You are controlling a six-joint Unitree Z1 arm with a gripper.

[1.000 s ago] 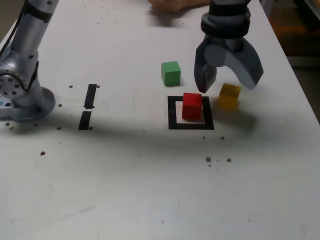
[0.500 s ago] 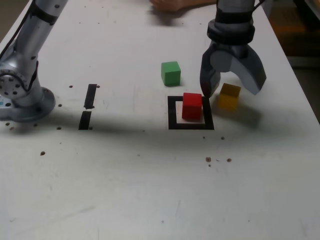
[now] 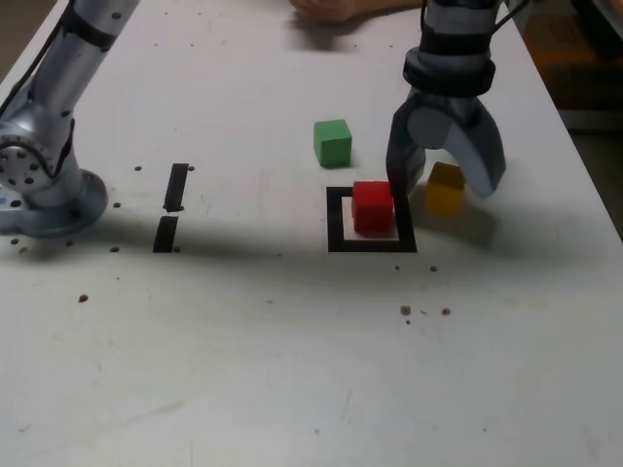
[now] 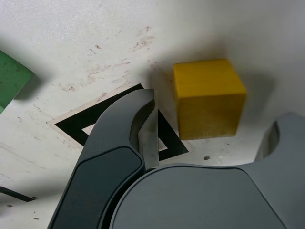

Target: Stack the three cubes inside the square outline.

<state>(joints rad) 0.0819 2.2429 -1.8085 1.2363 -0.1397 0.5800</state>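
your claw [image 3: 444,185] is down at the desk [image 3: 292,341], jaws apart and straddling the yellow cube [image 3: 445,188], one finger each side, neither visibly touching it, nothing gripped. yellow cube sits just outside the square outline [image 3: 336,219], on the exterior view's right. red cube [image 3: 372,206] stands inside the outline. green cube [image 3: 333,142] lies behind the outline, apart from it. someone's hand [image 3: 331,8] rests at the far desk edge.
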